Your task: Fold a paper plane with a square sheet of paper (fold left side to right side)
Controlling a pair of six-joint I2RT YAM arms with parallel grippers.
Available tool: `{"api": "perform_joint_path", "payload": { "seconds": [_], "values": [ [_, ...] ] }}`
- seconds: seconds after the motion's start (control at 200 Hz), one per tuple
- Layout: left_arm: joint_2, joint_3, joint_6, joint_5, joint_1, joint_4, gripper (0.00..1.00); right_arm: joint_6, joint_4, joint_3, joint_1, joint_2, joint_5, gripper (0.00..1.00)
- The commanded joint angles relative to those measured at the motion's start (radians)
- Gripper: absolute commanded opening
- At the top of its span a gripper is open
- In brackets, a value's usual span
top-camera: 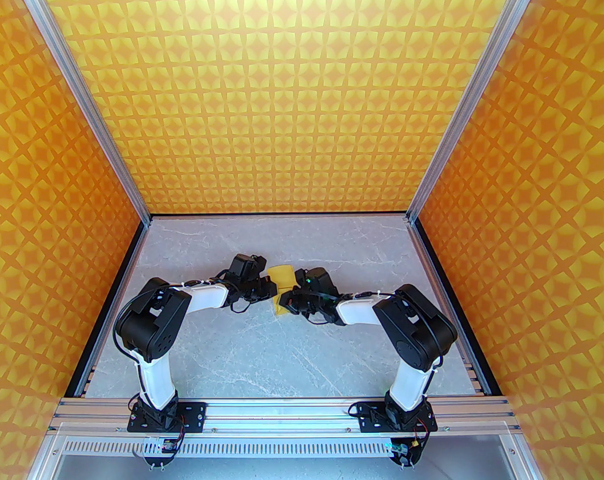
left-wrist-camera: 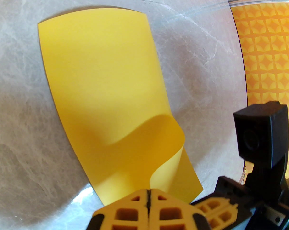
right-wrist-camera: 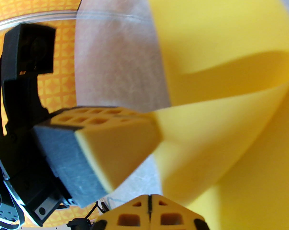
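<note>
The square sheet of paper [top-camera: 281,274], plain bright yellow, lies on the grey marble table [top-camera: 262,348] between the two arms. In the left wrist view most of the sheet [left-wrist-camera: 99,80] rests flat, and its near right corner curls up into my left gripper [left-wrist-camera: 148,193], which is shut on it. My left gripper [top-camera: 273,292] and right gripper [top-camera: 283,299] are close together at the sheet, their tips apart. My right gripper [right-wrist-camera: 149,196] is shut, with no paper seen between its fingertips; the lifted sheet [right-wrist-camera: 218,32] arches beside it. The paper plane is out of view.
Orange-yellow star-patterned walls [top-camera: 302,93] enclose the table at the back and both sides, with aluminium posts at the corners. The right wrist camera housing [left-wrist-camera: 261,133] stands close to the sheet's lifted corner. Bare marble stretches in front of and behind the arms.
</note>
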Motion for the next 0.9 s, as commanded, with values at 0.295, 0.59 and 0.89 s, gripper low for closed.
{"api": "perform_joint_path", "payload": {
  "seconds": [0.295,0.59,0.89],
  "values": [
    [0.022,0.010,0.025,0.021,0.012,-0.012,0.02,0.047,0.079,-0.046,0.007,0.011,0.011,0.00],
    [0.038,0.006,0.024,0.022,0.022,-0.008,0.02,0.055,0.105,-0.057,0.010,0.032,0.006,0.00],
    [0.049,0.006,0.024,0.022,0.029,-0.003,0.02,0.062,0.129,-0.064,0.014,0.059,-0.001,0.00]
  ]
}}
